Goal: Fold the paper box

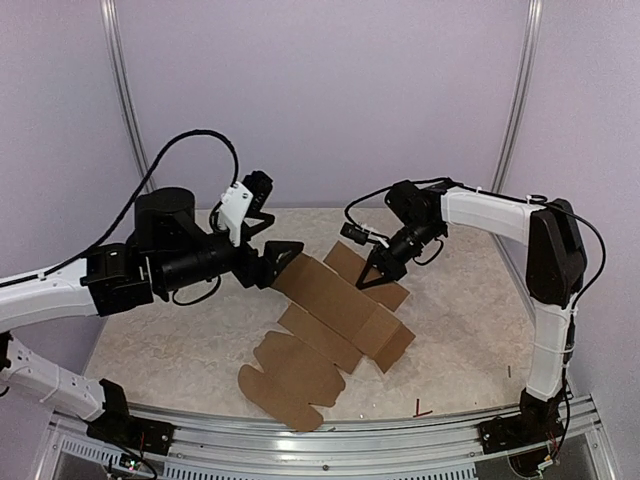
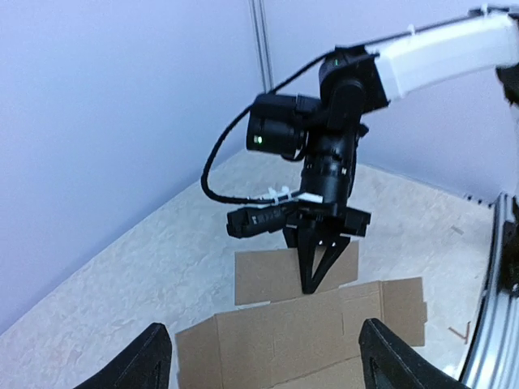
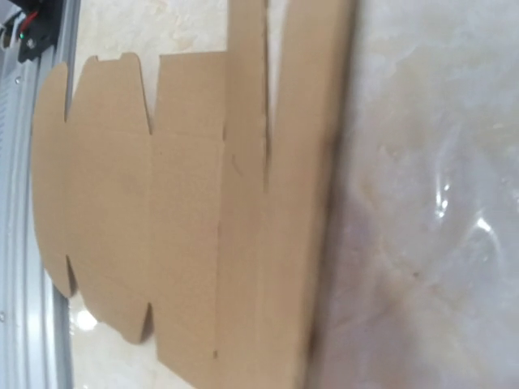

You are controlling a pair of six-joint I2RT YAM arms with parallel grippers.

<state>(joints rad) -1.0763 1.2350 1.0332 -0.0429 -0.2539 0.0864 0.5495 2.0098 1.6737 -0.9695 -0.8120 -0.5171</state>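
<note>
The paper box (image 1: 322, 335) lies unfolded on the table (image 1: 170, 340) between the two arms, with its rounded flaps toward the near edge. The left gripper (image 1: 285, 258) has its fingers wide apart at the sheet's far left end. The right gripper (image 2: 312, 275) is closed to a point, tips down at a far panel.

Soft, even light falls from above, bright enough everywhere, and it gives the walls a pale violet cast. Shadows are faint: only a thin dark rim shows under the paper box (image 1: 335, 310) on the table (image 1: 470, 340). My right wrist picture is smeared and soft, the cardboard's near edge a dark blur, with white glare on the glossy tabletop. In my left wrist picture my left fingers (image 2: 154, 361) sit dark and unsharp at the bottom edge.
</note>
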